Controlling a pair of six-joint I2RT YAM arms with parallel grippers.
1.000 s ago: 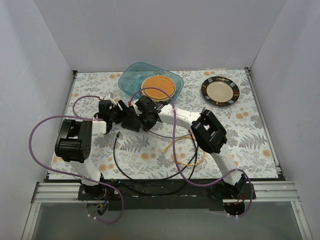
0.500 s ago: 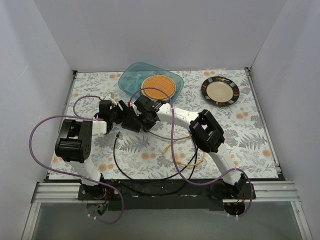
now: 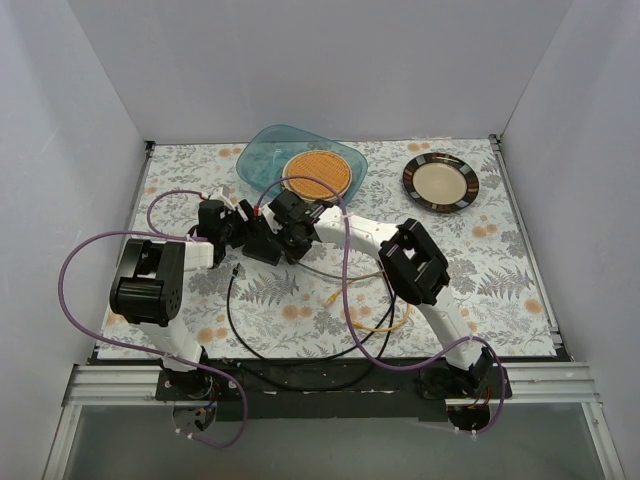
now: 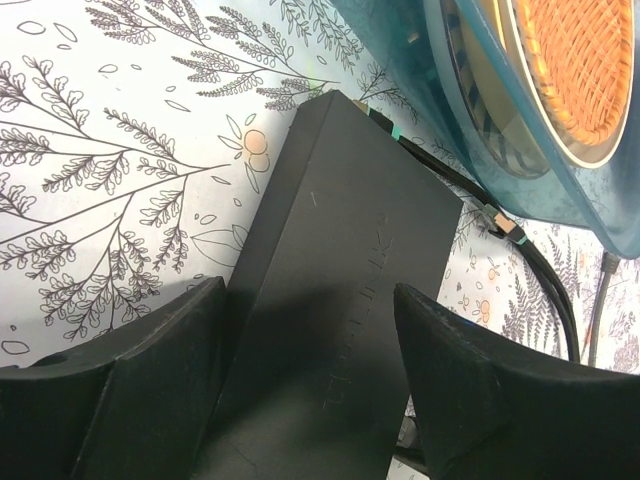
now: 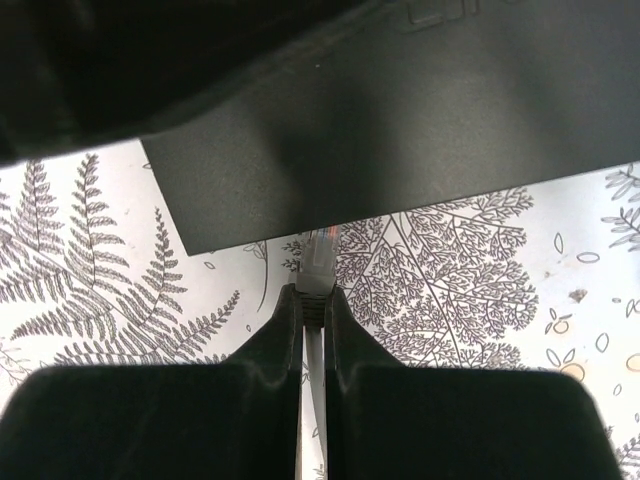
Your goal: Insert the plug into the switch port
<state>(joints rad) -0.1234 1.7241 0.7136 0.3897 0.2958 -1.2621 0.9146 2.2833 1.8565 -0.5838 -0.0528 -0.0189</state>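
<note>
Matte-black and flat, the switch (image 4: pixel 330 290) is lying on the floral worktop (image 4: pixel 120 150), just beside a blue-green dish (image 4: pixel 470 120) that is holding an orange woven mat (image 4: pixel 585 60). The left jaws are straddling one end of it, their fingers (image 4: pixel 150 390) standing apart on either side; whether they are pressing on it cannot be told. The right jaws are squeezing together on the rear of the clear plug (image 5: pixel 318 262), where its pale cable (image 5: pixel 316 400) is leaving it, and are holding its tip against the switch's edge; whether it is sitting in a port cannot be told. Black leads (image 4: pixel 535 265) are lying along the far side of the switch, between it and the dish.
</note>
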